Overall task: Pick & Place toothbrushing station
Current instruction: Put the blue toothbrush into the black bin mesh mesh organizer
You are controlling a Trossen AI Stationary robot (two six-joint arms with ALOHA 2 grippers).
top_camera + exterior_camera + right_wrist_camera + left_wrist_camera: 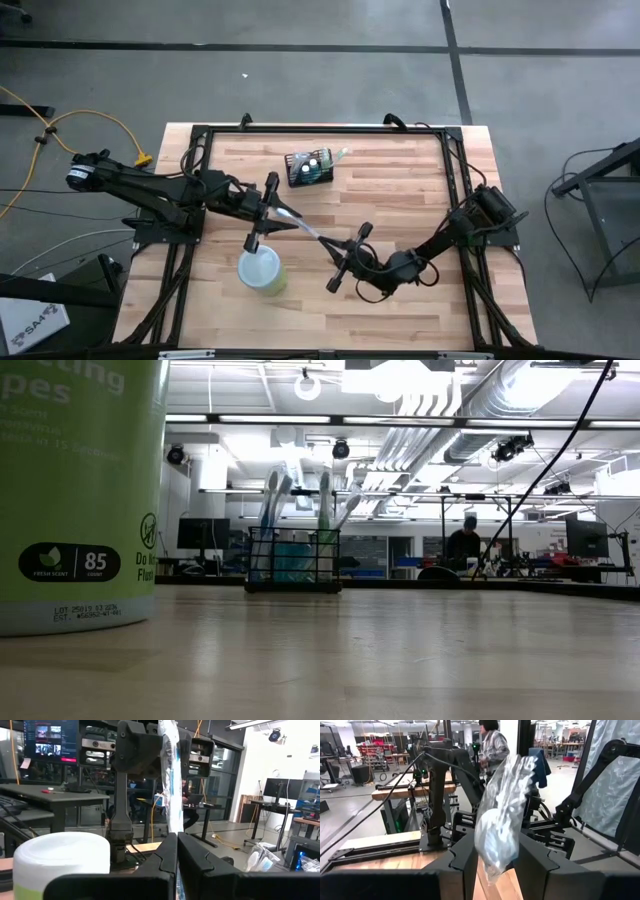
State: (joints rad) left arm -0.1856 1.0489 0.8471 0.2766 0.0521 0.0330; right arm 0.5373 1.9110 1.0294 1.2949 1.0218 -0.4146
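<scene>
The black wire-mesh holder [310, 168] stands on its base on the table's far middle, with toothbrushes upright in it; the low view shows it too [293, 563]. A clear plastic packet [308, 232] spans the gap between my two grippers above the table. My left gripper [285, 215] is part open around the packet's left end. My right gripper [335, 252] is shut on its right end. In the left wrist view the packet [501, 815] holds something pale and bluish. My left gripper has the packet's one end [495, 851] between its two parted fingers, coming level from the table's left. The packet is clear of the table and runs on toward my right gripper. My right gripper pinches the packet's other end [173, 827] between its nearly closed fingers, coming level from the table's right. The plastic there is a thin flat strip, and it runs on to my left gripper [165, 750].
A round yellow-green cup with a pale lid [262, 272] stands on the table just near of my left gripper, and it fills the low view's left [80, 490]. A black frame [455, 180] edges the table. People show in the room behind.
</scene>
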